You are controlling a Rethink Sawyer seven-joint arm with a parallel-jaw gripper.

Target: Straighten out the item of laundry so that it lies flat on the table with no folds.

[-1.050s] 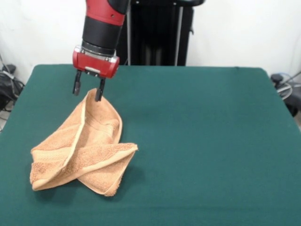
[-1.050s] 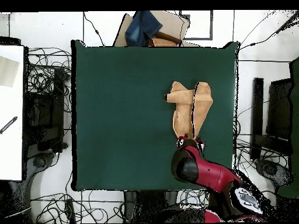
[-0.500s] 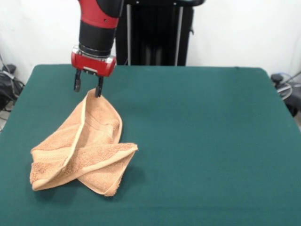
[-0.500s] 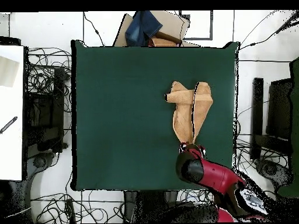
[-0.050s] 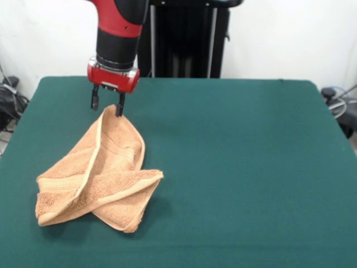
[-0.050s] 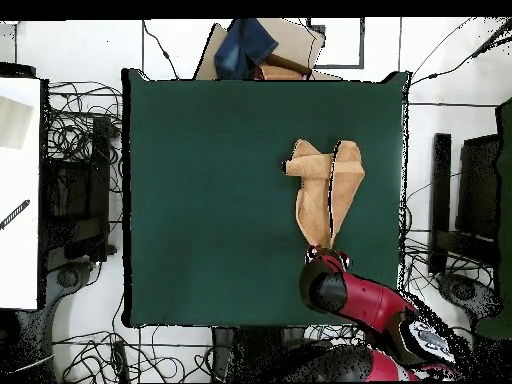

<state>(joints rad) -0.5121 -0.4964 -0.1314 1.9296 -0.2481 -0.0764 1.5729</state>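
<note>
1. In the front view we see the pincer [image 5: 106, 106] parted and gripping nothing, its fingers straddling the top corner of the peach-orange towel [image 5: 97, 173]. The towel lies folded and twisted just below it on the green surface [image 5: 240, 167].
2. From overhead, we find the towel [image 6: 325, 190] stretching away from the pincer [image 6: 325, 255], doubled into two overlapping bands.

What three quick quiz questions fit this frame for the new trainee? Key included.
1. True or false: the towel lies flat on the table with no folds.
2. The gripper is: A) shut on the towel, B) open above the towel's far tip, C) out of view.
3. Fill in: the table's cover is dark ____.

Key: 1 false, it is folded and twisted over itself. 2 B. 3 green.
</note>
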